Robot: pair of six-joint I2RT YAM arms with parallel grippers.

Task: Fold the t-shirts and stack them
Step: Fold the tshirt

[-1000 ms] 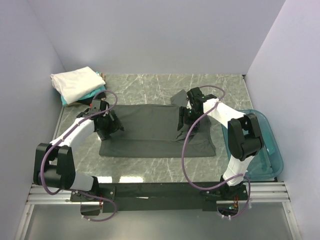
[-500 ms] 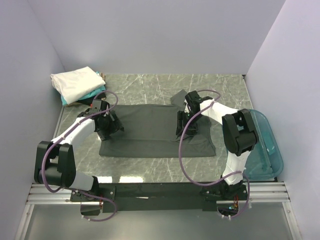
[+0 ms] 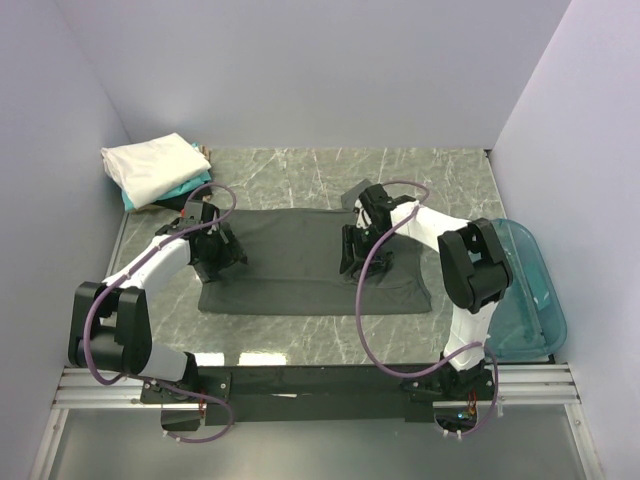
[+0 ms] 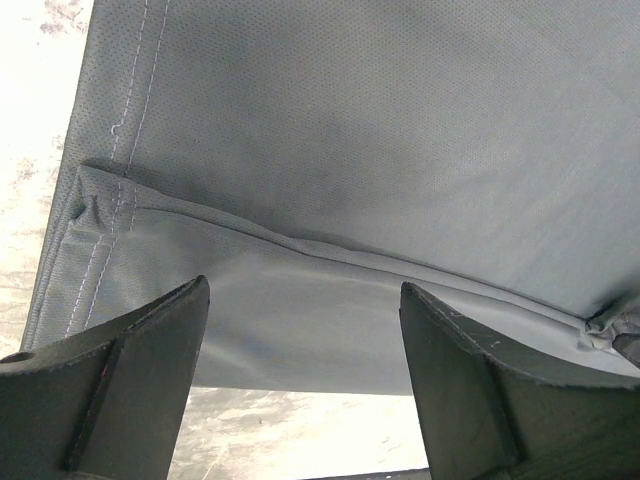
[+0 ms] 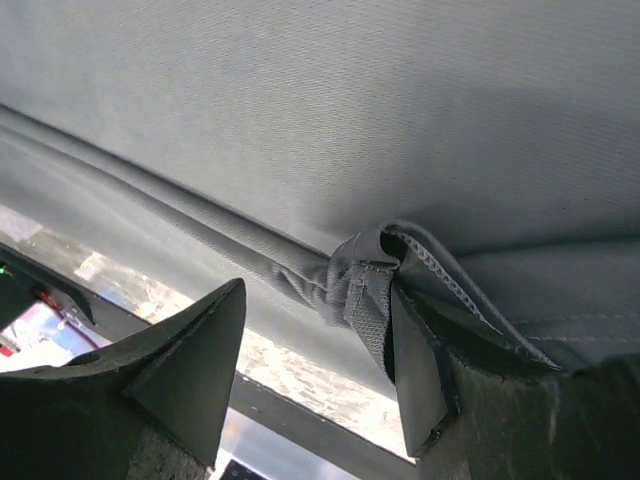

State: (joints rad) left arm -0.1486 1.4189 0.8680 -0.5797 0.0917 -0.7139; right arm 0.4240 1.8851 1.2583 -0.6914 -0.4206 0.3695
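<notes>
A large dark charcoal-grey t-shirt (image 3: 290,262) lies spread flat on the marble table, its lower part folded up into a long crease (image 4: 330,250). My left gripper (image 3: 218,254) hovers low over the shirt's left end; its jaws (image 4: 305,300) stand wide open around nothing. My right gripper (image 3: 352,256) is over the shirt's right half, open (image 5: 315,315). A bunched hem (image 5: 365,285) leans against its right finger (image 5: 415,360) and drapes over it. Folded white (image 3: 150,165) and teal (image 3: 172,192) t-shirts are stacked at the back left corner.
A translucent blue plastic tub (image 3: 528,290) sits at the right table edge beside the right arm. Bare marble (image 3: 290,172) lies behind the shirt. Walls close in on the left, back and right. A dark sleeve tip (image 3: 354,190) sticks out behind the right gripper.
My right gripper has slid left and slightly nearer across the shirt, dragging cloth with it. The left gripper has barely moved.
</notes>
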